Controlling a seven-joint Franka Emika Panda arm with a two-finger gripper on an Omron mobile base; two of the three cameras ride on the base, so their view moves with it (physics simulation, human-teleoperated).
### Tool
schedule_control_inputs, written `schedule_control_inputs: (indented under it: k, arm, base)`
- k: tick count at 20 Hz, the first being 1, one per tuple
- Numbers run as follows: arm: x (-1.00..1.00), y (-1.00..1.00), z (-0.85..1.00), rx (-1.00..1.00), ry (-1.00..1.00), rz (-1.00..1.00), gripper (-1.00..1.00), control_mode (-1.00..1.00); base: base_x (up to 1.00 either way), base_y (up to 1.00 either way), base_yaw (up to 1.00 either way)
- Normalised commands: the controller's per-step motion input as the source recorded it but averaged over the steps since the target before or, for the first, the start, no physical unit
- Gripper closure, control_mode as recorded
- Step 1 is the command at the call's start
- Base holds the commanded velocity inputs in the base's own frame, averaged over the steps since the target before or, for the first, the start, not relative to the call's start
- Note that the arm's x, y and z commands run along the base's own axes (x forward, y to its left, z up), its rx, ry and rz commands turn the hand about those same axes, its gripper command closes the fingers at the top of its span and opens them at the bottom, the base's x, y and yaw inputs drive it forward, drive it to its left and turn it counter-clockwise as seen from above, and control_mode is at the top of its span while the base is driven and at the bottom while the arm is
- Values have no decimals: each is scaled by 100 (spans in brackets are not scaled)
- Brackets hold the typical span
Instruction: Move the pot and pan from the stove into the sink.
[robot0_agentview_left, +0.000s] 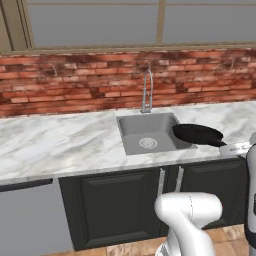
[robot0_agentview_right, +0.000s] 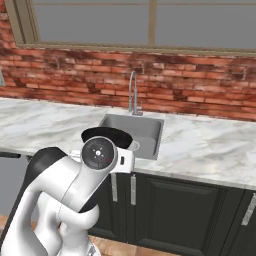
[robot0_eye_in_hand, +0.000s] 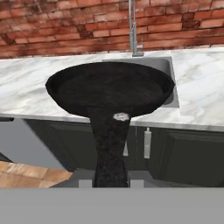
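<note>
Fingers of the gripper (robot0_eye_in_hand: 111, 183) are clamped on the thin handle of the black pan (robot0_agentview_left: 198, 134), which hangs in the air by the right front edge of the sink (robot0_agentview_left: 131, 126). From the hand view the pan's round bowl covers most of the basin, with the chrome faucet (robot0_agentview_left: 147, 91) rising behind it against the brick wall (robot0_agentview_left: 75, 82).

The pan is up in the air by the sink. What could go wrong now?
1. The gripper holds the pan only by the end of its thin handle, so the heavy dish could tip or slip out.
2. The pan hangs over the sink's right rim, not its middle. Let go here, it might land on the edge or the marble counter.
3. Swinging it across too high could bump the faucet.
</note>
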Motion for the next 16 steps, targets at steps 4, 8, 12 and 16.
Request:
schedule_control_inputs:
  k: [4, 8, 12, 16]
  arm:
    - [36, 2, -1, 0, 0, 0, 100, -100]
    - [65, 19, -5, -1, 0, 0, 100, -100]
    - [59, 14, -9, 0, 0, 0, 100, -100]
    - [42, 3, -12, 0, 2, 0, 100, -100]
  base:
    - [0, 0, 0]
    - [0, 0, 0]
    - [0, 0, 0]
    - [0, 0, 0]
